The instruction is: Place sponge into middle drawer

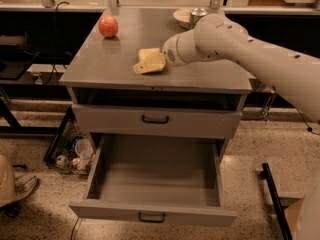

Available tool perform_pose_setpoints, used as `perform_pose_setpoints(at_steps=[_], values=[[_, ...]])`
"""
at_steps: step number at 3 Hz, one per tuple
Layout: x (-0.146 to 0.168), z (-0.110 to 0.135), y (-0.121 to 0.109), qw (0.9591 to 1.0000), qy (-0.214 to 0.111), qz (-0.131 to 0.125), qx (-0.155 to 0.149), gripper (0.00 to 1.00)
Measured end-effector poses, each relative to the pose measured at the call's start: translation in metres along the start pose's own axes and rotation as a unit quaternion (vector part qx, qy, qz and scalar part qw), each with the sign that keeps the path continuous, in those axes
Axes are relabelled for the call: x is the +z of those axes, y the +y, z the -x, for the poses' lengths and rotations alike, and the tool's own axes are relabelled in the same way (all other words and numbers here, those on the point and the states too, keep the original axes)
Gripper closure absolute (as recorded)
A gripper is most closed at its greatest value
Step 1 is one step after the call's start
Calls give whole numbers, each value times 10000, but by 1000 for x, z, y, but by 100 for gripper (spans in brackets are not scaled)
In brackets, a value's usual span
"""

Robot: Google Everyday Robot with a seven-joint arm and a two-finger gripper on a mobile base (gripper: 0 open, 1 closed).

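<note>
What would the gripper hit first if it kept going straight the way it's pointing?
Most likely the sponge: the gripper, pointing picture-left over the cabinet top, sits right at it. Whether they touch is unclear.

We look down on the cabinet (pixel 100 59) from its front, fairly close, open drawer (pixel 155 179) nearest; the gripper (pixel 145 66) sits over its top, centre.

Red apple (pixel 108 26) sits near far-left corner of grey cabinet top (pixel 100 66), well back from front edge. Pale bowl (pixel 181 16) and green can (pixel 198 13) stand just beside each other at far edge, right of centre, both partly hidden. Upper drawer (pixel 115 120) under front edge is closed, black bar handle centred; on speckled floor (pixel 45 219) below left edge lies a cluster of small containers (pixel 75 154), with a shoe (pixel 21 188) further left.
</note>
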State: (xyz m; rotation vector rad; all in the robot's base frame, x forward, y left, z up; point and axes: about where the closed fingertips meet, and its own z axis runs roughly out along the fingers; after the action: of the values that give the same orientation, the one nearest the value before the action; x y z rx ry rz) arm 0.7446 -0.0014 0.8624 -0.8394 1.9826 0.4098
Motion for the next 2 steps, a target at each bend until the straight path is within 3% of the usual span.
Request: perform_pose_setpoints(at_steps=[2], values=[[35, -10, 13, 9996, 104, 181, 170, 40]])
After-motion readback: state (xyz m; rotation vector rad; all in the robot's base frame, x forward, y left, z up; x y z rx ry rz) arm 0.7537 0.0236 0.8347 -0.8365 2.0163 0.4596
